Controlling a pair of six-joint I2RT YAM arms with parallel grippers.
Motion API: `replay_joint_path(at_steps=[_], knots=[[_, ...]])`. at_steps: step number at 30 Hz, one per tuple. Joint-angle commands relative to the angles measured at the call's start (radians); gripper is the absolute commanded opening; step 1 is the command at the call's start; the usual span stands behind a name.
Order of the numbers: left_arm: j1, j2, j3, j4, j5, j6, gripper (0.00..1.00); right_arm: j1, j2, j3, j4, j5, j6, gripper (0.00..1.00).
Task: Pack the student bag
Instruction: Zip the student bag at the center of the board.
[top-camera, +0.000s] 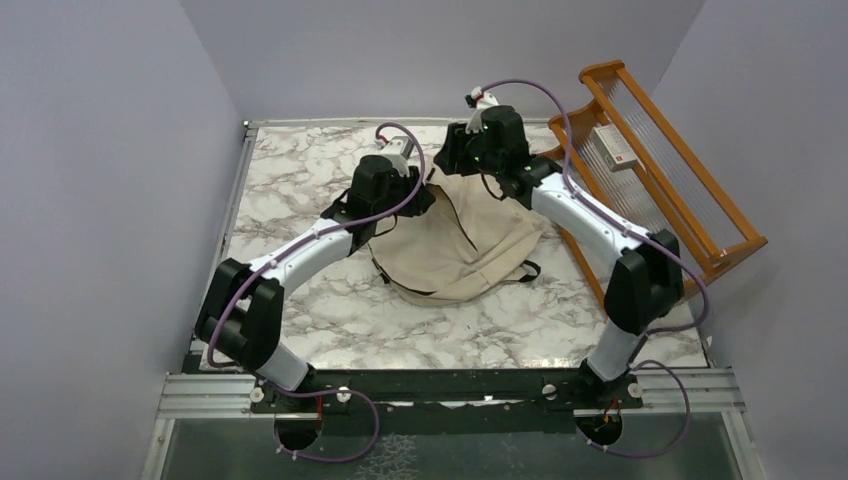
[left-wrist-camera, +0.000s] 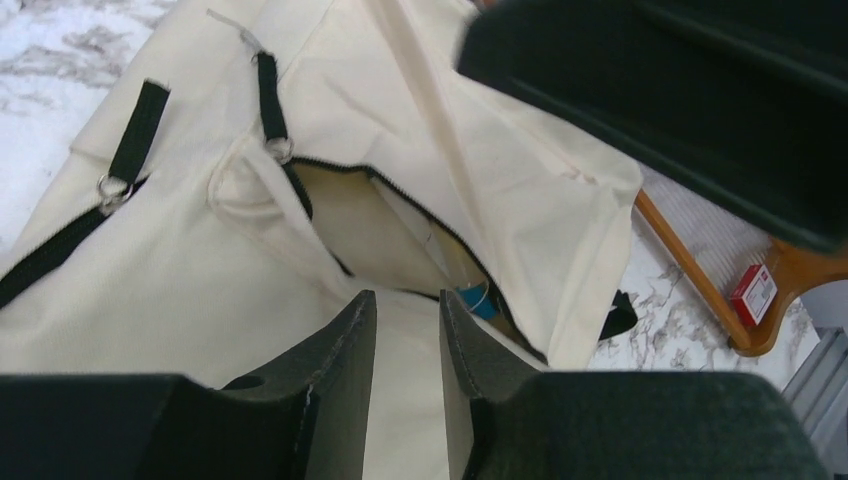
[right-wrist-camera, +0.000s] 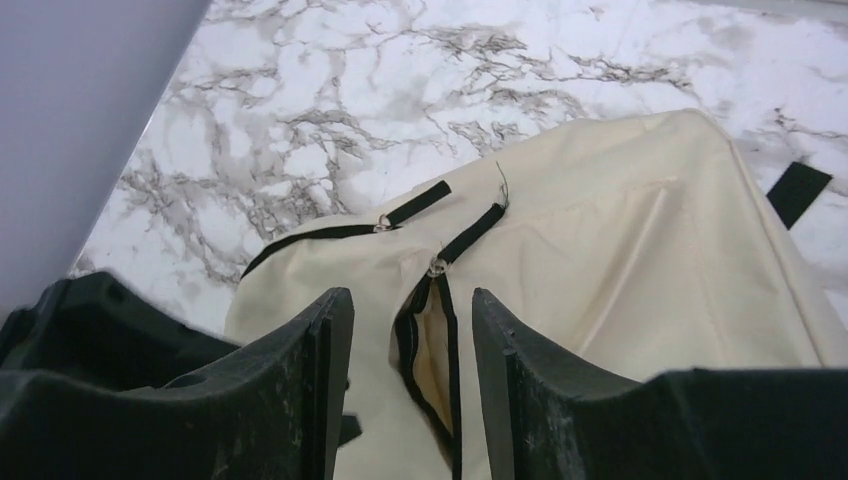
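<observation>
**Both arms over the bag's open end**

The left end effector (left-wrist-camera: 405, 312) hangs released, its fingers a narrow gap apart with nothing between them, just above the cream bag (top-camera: 455, 250). The bag lies mid-counter (top-camera: 300, 180), its long axis running near to far, with the zip opening (left-wrist-camera: 400, 230) at the far end (under both arms). The right end effector (right-wrist-camera: 412, 310) is also released, fingers either side of that zip. It looks the nearer arm to the wooden rack (top-camera: 690, 190).
</observation>
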Motion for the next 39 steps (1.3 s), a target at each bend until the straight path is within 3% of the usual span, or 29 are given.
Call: replay_joint_path(at_steps=[1, 11, 25, 33, 39], knots=[[0.015, -0.092, -0.081, 0.008, -0.055, -0.029, 0.32, 0.004, 0.137, 0.122, -0.076, 0.042, 0.071, 0.52], [0.077, -0.218, -0.270, 0.033, -0.066, -0.112, 0.37, 0.004, 0.337, 0.269, -0.124, 0.019, 0.137, 0.53], [0.079, -0.265, -0.303, 0.022, -0.052, -0.120, 0.37, 0.004, 0.464, 0.330, -0.139, -0.024, 0.185, 0.53], [0.079, -0.279, -0.313, 0.008, -0.060, -0.125, 0.37, 0.004, 0.536, 0.391, -0.139, -0.089, 0.200, 0.45], [0.079, -0.297, -0.324, -0.006, -0.072, -0.129, 0.37, 0.004, 0.569, 0.422, -0.144, -0.089, 0.201, 0.32]])
